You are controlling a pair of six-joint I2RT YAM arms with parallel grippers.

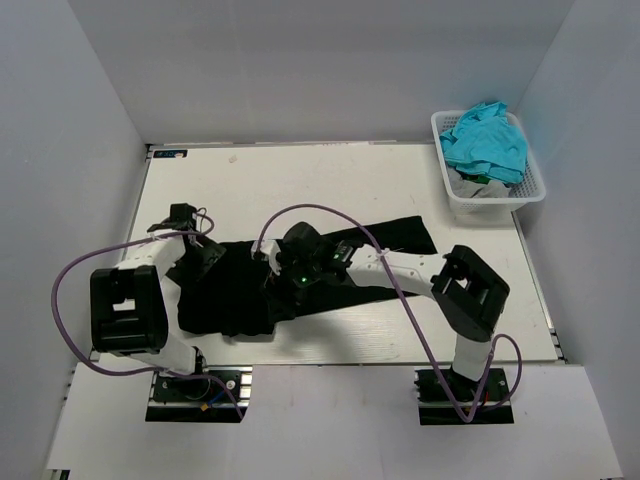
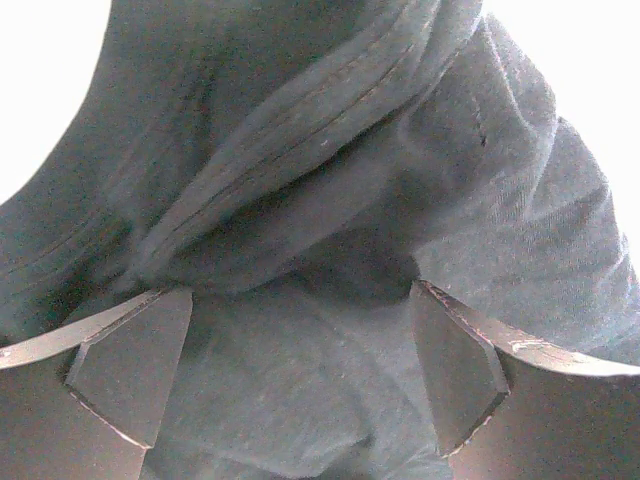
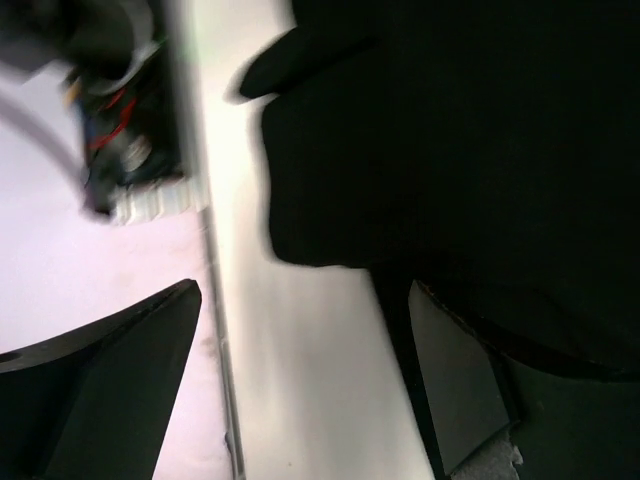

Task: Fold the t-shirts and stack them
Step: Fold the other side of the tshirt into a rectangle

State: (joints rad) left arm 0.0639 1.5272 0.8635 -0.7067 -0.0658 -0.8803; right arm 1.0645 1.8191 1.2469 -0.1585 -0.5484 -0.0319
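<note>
A black t-shirt (image 1: 232,300) lies crumpled across the middle of the white table (image 1: 300,180), with one part reaching out to the right. My left gripper (image 1: 207,256) is low over its left part. In the left wrist view the gripper (image 2: 295,370) is open, its fingers (image 2: 455,365) wide apart with bunched cloth (image 2: 330,190) lying between and ahead of them. My right gripper (image 1: 281,290) is over the shirt's middle near its front edge. In the right wrist view it (image 3: 290,390) is open over bare table, with the shirt's edge (image 3: 450,150) just ahead.
A white basket (image 1: 534,190) stands at the back right with teal shirts (image 1: 487,140) heaped in it. The table's front edge (image 3: 215,300) and an arm base (image 3: 120,150) show in the right wrist view. Grey walls stand close on three sides.
</note>
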